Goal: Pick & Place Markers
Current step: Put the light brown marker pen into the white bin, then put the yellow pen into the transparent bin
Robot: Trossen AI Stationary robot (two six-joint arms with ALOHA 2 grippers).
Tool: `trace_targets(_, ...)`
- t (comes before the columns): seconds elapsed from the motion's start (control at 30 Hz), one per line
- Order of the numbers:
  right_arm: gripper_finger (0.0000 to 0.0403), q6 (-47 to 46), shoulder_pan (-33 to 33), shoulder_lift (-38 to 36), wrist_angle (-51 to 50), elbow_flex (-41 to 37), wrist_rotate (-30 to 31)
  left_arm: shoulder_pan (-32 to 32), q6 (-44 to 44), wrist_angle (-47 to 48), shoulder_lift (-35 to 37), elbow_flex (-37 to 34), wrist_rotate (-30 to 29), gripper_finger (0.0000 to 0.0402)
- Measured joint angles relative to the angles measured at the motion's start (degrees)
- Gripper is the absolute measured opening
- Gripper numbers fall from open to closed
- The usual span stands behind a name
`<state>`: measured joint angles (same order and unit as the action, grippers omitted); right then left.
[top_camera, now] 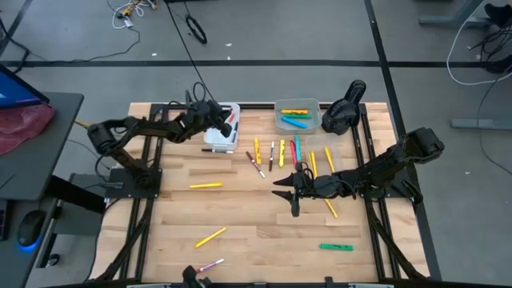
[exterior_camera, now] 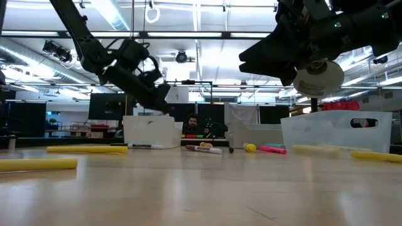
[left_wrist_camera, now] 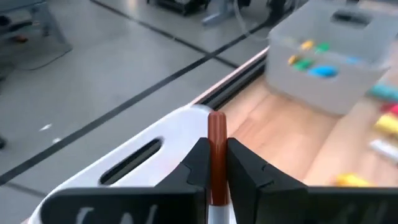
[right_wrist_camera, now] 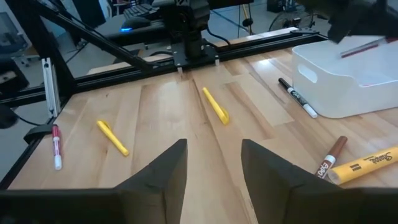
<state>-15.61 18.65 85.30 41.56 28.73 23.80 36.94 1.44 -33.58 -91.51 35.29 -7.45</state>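
Left hand (left_wrist_camera: 216,163) pinches brown marker (left_wrist_camera: 216,146), hidden overhead.

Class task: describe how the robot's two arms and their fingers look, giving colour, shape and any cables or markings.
Both arms are black and built of jointed segments, each rising from a black frame at the table's side. The left gripper and the right gripper each end in two dark, wedge-shaped fingers that taper toward the tip. The low view shows a round pale disc on one wrist. No markings can be read.

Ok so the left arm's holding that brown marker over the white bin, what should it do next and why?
Probably open the left gripper and let go. It is shut on the brown marker directly above the white bin, so the marker should drop inside. The right gripper waits open above the table.
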Motion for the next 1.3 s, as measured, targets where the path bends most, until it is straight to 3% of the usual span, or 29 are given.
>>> trace_targets(0.13, 0.0153, -0.07, -0.46, 0.00, 0.00, 0.00, -0.01, 0.06, 0.38, -0.08, -2.40, 0.00, -3.26, 0.0044)
trace_targets(0.57, 0.0153, -0.20, -0.46, 0.00, 0.00, 0.00, -0.35, 0.04, 8.41, 0.47, -6.75, 0.00, -3.42, 0.0065)
trace_targets(0.8, 0.0153, -10.25, -0.92, 0.00, -0.02, 0.00, -8.15, 0.27, 8.37, 0.35, -6.03, 0.00, -3.31, 0.0106)
trace_targets(0.93, 0.0153, -9.47, -0.60, -0.02, -1.00, 0.13, -9.32, 0.25, 7.95, 0.73, -3.12, 0.00, -2.81, 0.0137)
trace_targets(1.1, 0.0153, -5.61, 2.46, -0.94, -15.57, 5.17, -9.40, -0.71, 8.79, 2.55, 3.15, 0.00, 5.77, 0.0160)
trace_targets(1.2, 0.0153, -5.34, 5.52, -1.05, -35.37, 11.68, -8.38, -3.15, 10.19, 2.81, 6.56, 0.00, 10.86, 0.0162)
trace_targets(1.3, 0.0153, -10.63, 8.46, -1.08, -55.61, 18.26, -6.33, -7.42, 10.27, 2.92, 8.38, 0.00, 12.12, 0.0157)
